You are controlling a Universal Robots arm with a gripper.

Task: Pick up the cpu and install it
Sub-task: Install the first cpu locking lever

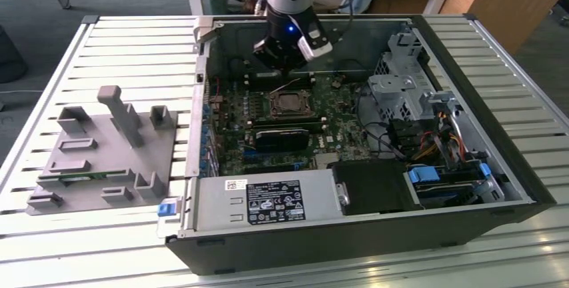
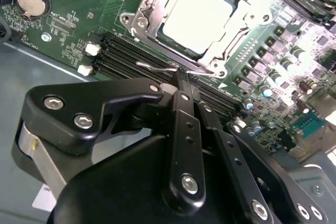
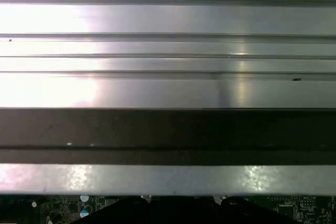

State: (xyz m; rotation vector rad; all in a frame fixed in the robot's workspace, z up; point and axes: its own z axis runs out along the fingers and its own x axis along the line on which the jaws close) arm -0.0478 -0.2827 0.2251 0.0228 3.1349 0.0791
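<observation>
The cpu (image 2: 197, 17) is seen seated in the socket (image 1: 289, 103) on the motherboard (image 1: 266, 138) inside the open computer case (image 1: 498, 168), while the gripper (image 2: 181, 80), its fingers drawn together on nothing, is held just beside the socket's lever (image 2: 157, 66).

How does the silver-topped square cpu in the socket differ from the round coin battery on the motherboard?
The silver-topped square cpu is square and far larger; the round silver coin battery is a small disc. The cpu lies inside a metal socket frame, while the battery sits in a black round holder near the board's edge. Both lie flat with shiny metal tops on the green motherboard.
</observation>
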